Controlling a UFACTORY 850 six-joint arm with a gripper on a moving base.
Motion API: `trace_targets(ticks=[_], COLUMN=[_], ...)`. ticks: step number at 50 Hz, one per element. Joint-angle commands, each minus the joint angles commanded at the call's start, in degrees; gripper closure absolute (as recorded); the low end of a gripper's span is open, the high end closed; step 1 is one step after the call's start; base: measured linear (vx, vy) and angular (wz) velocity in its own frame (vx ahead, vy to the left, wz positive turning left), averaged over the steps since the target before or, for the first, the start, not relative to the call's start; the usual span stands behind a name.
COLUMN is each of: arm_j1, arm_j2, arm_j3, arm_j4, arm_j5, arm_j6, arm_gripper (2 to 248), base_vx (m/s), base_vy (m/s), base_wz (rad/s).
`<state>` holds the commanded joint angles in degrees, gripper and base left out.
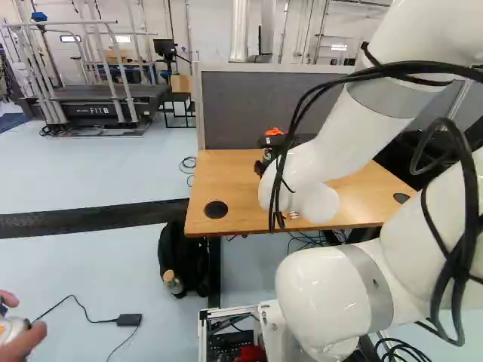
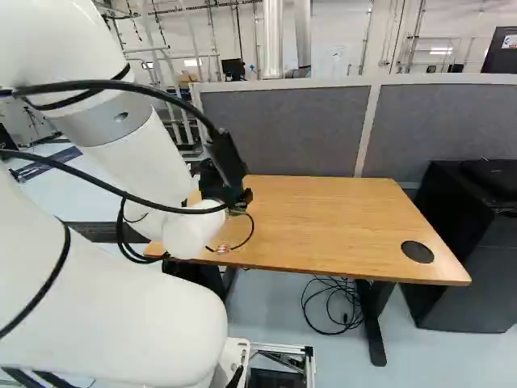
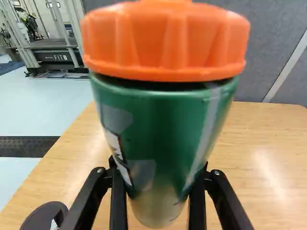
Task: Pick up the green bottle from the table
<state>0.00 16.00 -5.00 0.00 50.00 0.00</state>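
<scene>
Gripping the green bottle (image 3: 160, 129) with both fingers (image 3: 197, 203) of the black gripper (image 2: 228, 171), pinched between them near its lower end, topped by a ribbed orange cap (image 3: 165, 43) (rather huge in the wrist view), seen there against the wood-topped desk (image 3: 254, 139).

- White jointed arm (image 1: 328, 154) bent, its forearm sloping down toward the wrist
- Black two-fingered tool (image 2: 216, 183) pointing ahead, both fingers (image 3: 118, 203) closed in a grip

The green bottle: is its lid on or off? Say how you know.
On: in the wrist view, the orange lid sits across the top of the green bottle.
</scene>
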Motion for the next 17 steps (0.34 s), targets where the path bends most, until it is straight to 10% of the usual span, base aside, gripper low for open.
trace_targets(ticks=[17], arm_j1=[0.00], arm_j2=[0.00], arm_j3=[0.00], arm_j4=[0.00], arm_j5=[0.00], arm_j6=[0.00], arm_gripper=[135], base_vx=[0.000], base_vy=[0.000], base_wz=[0.000])
